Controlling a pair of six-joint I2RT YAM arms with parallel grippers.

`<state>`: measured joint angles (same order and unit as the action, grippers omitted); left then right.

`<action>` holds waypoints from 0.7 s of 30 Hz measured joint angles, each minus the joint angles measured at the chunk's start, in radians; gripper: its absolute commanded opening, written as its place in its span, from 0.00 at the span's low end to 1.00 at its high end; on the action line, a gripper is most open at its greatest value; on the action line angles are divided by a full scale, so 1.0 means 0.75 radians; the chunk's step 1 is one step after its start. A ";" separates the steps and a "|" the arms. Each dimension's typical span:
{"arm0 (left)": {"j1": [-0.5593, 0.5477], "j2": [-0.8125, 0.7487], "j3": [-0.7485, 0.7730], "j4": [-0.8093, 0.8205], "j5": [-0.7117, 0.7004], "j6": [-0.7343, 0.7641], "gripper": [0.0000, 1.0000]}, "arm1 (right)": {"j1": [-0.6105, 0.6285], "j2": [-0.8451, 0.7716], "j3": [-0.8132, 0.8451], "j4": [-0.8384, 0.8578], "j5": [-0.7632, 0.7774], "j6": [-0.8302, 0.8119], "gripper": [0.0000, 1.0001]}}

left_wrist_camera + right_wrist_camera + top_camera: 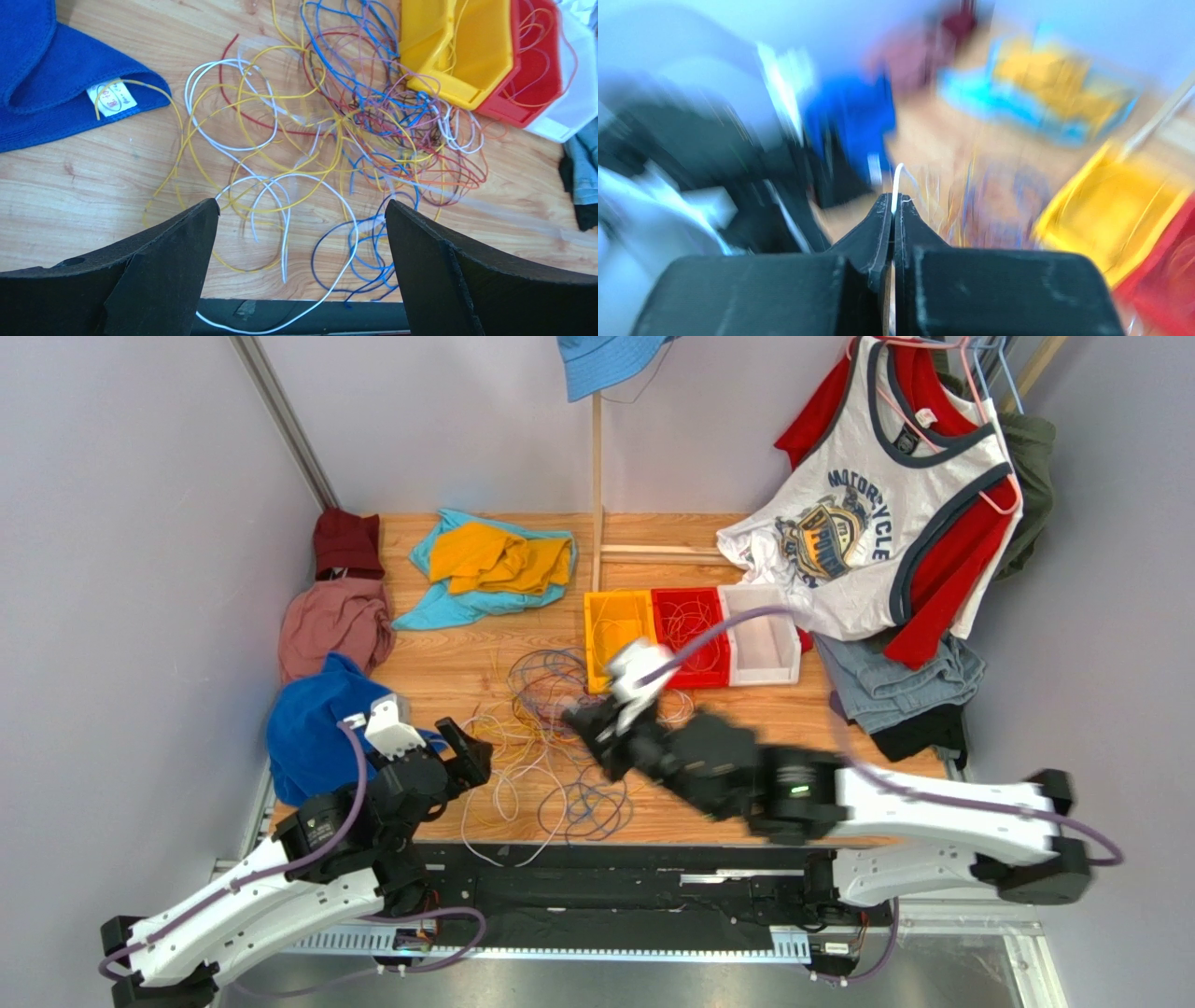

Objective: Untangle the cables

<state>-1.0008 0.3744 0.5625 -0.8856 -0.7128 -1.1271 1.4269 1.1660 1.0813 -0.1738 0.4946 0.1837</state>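
The cables [540,756] lie as a loose tangle of white, yellow, blue, purple and red wires on the wooden table [463,658]. In the left wrist view the cables [330,133] spread out ahead of my left gripper [300,204], which stands wide open above them with nothing between its fingers. My left gripper [467,752] sits at the tangle's left edge. Over the tangle's right side, my right gripper [596,728] is shut. The blurred right wrist view shows a thin white cable [898,178] pinched between the tips of my right gripper [894,199].
Yellow [617,633], red [690,636] and white [769,653] bins stand behind the tangle, some with wires inside. A blue cloth [312,731] lies left of my left gripper. More clothes lie at the back left and hang at the right. A white wire droops over the table's front edge [281,318].
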 measured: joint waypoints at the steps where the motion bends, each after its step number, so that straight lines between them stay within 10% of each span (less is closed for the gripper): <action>1: 0.000 -0.010 0.000 0.010 -0.001 0.007 0.97 | 0.002 -0.082 0.098 -0.031 0.026 -0.038 0.00; 9: 0.000 -0.002 -0.018 0.142 0.007 0.083 0.98 | -0.002 -0.364 0.761 -0.187 0.221 -0.271 0.00; 21: 0.000 0.034 -0.112 0.714 0.328 0.492 0.99 | -0.002 -0.396 0.731 -0.458 0.263 -0.285 0.00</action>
<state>-1.0008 0.3996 0.4786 -0.3504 -0.4667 -0.7578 1.4258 0.8688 1.6295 -0.5175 0.6918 -0.0299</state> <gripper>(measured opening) 0.990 0.011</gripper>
